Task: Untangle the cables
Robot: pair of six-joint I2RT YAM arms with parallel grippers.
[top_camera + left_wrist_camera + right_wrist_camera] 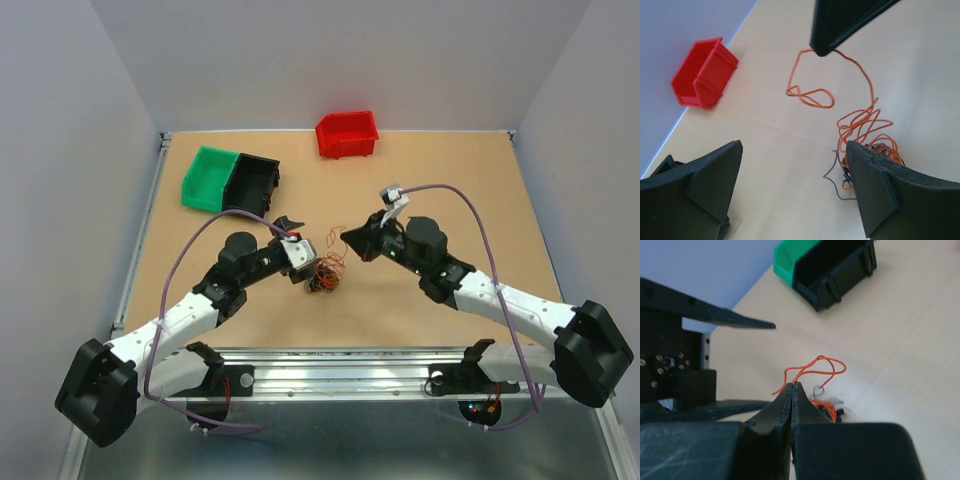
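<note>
Free tan wooden tabletop (470, 200) right and near; tangled thin orange and dark cables (325, 275) block the centre between left gripper (792, 150) and right gripper (791, 387); red plastic bin (347, 134), green plastic bin (208, 178) and black plastic bin (252, 182) occupy the far side

The cables (325, 275) lie on the table (450, 190), seemingly between left fingers (287, 221) and right fingers (352, 239).

The brown tabletop (450, 180) carries a red bin (347, 134) at its far edge and a green bin (208, 179) touching a black bin (252, 183), far left. The cables (324, 276) sit knotted near its middle.
</note>
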